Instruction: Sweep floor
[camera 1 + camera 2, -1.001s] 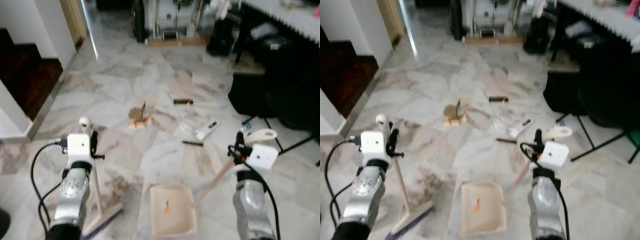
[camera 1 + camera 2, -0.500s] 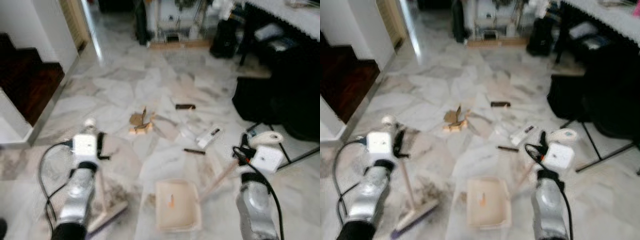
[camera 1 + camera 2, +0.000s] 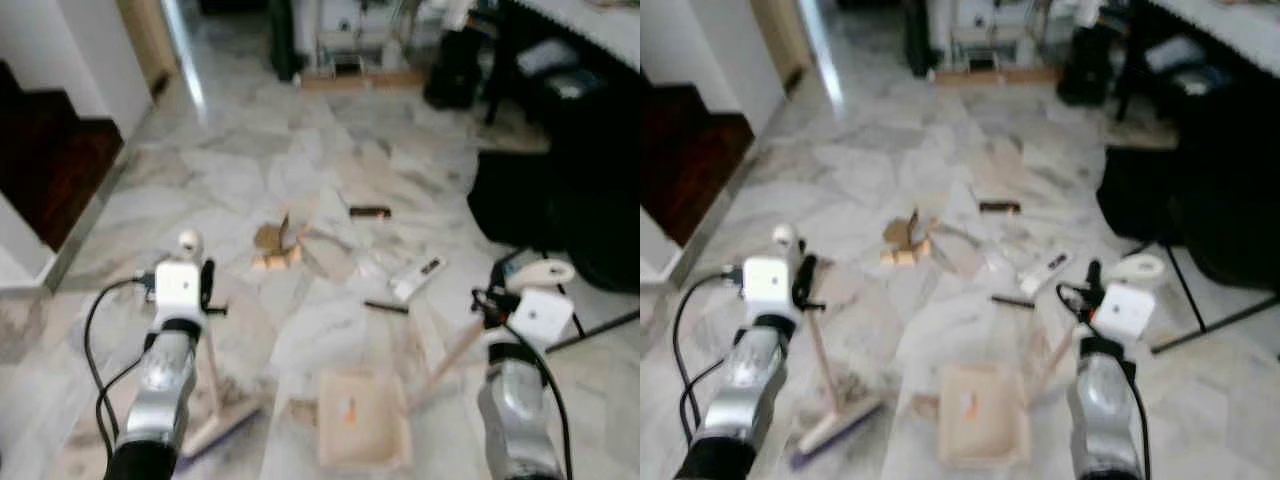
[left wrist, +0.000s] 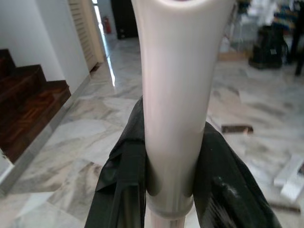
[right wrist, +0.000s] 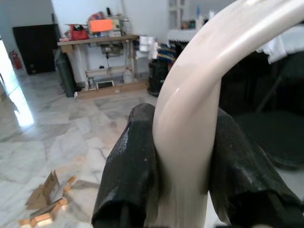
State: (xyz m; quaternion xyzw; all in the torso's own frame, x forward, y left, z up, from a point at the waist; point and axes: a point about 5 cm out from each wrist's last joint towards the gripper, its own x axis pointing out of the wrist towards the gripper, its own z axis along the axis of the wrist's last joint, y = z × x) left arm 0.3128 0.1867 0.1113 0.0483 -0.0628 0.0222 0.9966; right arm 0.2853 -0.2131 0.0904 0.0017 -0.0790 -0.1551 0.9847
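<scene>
- While the robot stands on a marble floor [image 3: 230, 170], the left eye view shows its left gripper [image 3: 205, 285] clamped on the pale handle of a broom [image 3: 212, 385], whose head rests on the floor at the lower left. The right gripper [image 3: 490, 305] grips the curved handle of a dustpan [image 3: 362, 430], which lies flat on the floor between the two arms, with an orange scrap in its tray.
- Ahead of the dustpan, litter is scattered: cardboard scraps [image 3: 275, 245] beside small wooden blocks, a dark bar [image 3: 369, 212], a thin dark stick [image 3: 385, 307] and a white wrapper [image 3: 415, 278]. A dark wooden stair [image 3: 45, 170] rises at the left, and black furniture [image 3: 560, 180] stands at the right.
- From the right eye view, the same scene appears, with the broom head angled on the floor just left of the dustpan and apart from it.
- Seen from the left wrist view, two black fingers [image 4: 123, 190] press both sides of the upright broom handle.
- Seen from the right wrist view, black fingers [image 5: 130, 171] close around the dustpan's arched handle; a cluttered bench [image 5: 99, 45] stands against the far wall.
</scene>
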